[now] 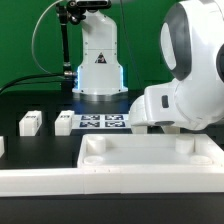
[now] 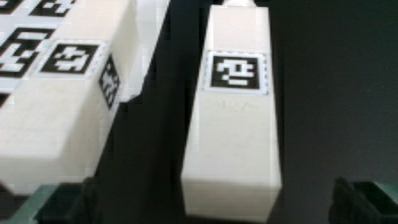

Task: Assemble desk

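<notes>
In the wrist view a short square white leg [image 2: 231, 110] with a black-and-white tag on its upper face lies on the black table. My gripper [image 2: 210, 205] is open above its near end. One dark finger [image 2: 54, 205] stands on each side, with a gap to the leg on both sides. In the exterior view the wide rimmed desk panel [image 1: 130, 160] lies at the front, and two more legs [image 1: 30, 122] [image 1: 62, 122] lie toward the left. The arm's white housing [image 1: 185, 95] hides the gripper and this leg there.
The marker board [image 1: 100, 122] lies in front of the robot base [image 1: 98, 65]. A second white leg with tags [image 2: 54, 80] runs close alongside the leg in the wrist view. Another white piece [image 1: 2, 147] shows at the exterior view's left edge.
</notes>
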